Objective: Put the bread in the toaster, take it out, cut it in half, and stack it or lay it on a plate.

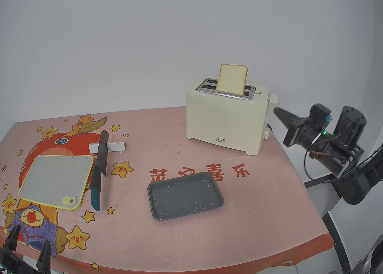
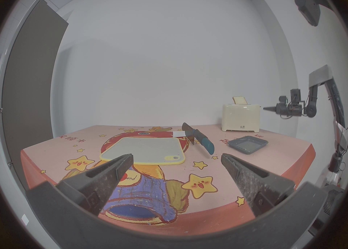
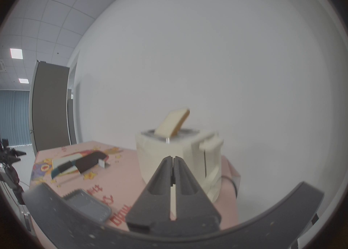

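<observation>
A slice of bread point(image 1: 231, 79) stands tilted in the front slot of the cream toaster point(image 1: 225, 121), most of it above the slot. My right gripper point(image 1: 277, 112) is shut and empty, level with the toaster's lever point(image 1: 273, 98) on its right end, a short way off. The right wrist view has the bread point(image 3: 172, 122) and toaster point(image 3: 181, 155) just beyond the closed fingertips point(image 3: 173, 159). My left gripper point(image 2: 176, 161) is open and empty at the table's near left corner. A grey plate point(image 1: 184, 195) lies in front of the toaster.
A knife point(image 1: 100, 169) with a teal handle leans on a small white rest point(image 1: 110, 147) beside the pale cutting board point(image 1: 56, 180) on the left. The pink table's right edge point(image 1: 311, 203) runs below my right arm.
</observation>
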Tool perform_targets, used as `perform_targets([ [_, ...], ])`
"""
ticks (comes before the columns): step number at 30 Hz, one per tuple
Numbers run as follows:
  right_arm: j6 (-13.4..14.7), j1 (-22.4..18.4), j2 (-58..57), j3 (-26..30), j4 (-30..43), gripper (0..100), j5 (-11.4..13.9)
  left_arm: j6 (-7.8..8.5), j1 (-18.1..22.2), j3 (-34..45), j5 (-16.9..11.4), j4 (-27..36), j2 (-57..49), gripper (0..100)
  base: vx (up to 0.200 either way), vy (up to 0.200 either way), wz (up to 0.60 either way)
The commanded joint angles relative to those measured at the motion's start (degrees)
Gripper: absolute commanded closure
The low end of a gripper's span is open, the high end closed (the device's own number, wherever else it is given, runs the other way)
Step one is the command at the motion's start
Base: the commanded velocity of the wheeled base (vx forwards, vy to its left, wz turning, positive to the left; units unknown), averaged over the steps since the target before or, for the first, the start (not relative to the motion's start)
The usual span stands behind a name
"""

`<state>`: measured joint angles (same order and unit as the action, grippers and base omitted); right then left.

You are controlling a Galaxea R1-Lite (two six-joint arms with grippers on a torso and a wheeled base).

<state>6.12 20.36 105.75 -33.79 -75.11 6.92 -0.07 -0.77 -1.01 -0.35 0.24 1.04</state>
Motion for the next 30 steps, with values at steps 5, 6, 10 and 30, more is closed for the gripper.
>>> perform_targets([
  [5, 0.56, -1.11, -26.83, -2.33, 13.76, 100, 0.02, -0.10, -0.02, 0.92, -0.26, 0.02, -0.51, 0, 0.000, 0.000, 0.00],
  [6, 0.65, -0.93, -28.67, -2.42, 16.13, 100, 0.19, -0.10, -0.02, 0.92, -0.26, 0.02, -0.51, 0, 0.000, 0.000, 0.00],
  [10, 1.88, -1.20, -31.31, -6.81, 29.14, 100, 1.07, -0.10, -0.02, 0.92, -0.26, 0.02, -0.51, 0, 0.000, 0.000, 0.00],
  [30, 11.02, -1.20, -10.74, -43.82, 69.57, 0, 10.21, -0.10, -0.02, 0.92, -0.26, 0.02, -0.51, 0, 0.000, 0.000, 0.00],
])
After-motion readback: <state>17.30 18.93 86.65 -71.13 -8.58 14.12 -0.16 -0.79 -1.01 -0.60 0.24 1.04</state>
